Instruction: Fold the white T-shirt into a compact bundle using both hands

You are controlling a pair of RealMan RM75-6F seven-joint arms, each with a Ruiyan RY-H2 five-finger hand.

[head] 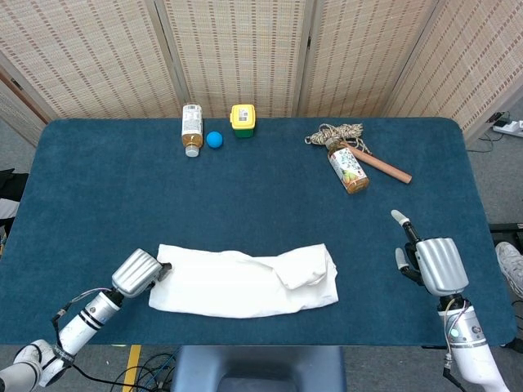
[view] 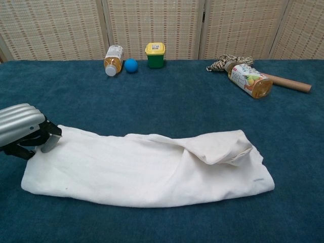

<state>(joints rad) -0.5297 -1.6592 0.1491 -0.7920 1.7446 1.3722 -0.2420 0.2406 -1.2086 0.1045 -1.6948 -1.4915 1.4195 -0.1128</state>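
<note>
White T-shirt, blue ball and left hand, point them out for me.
White T-shirt (head: pixel 245 282), head view, middle of the cloth.
Blue ball (head: pixel 214 140), head view, its centre.
Left hand (view: pixel 17 126), chest view, ribbed silver back.

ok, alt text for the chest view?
A white T-shirt lies in a long, loosely folded strip across a blue table, with the robot's left hand at its left end. Along the far edge lie two bottles, a blue ball, a small green container, rope and a wooden stick.
</note>
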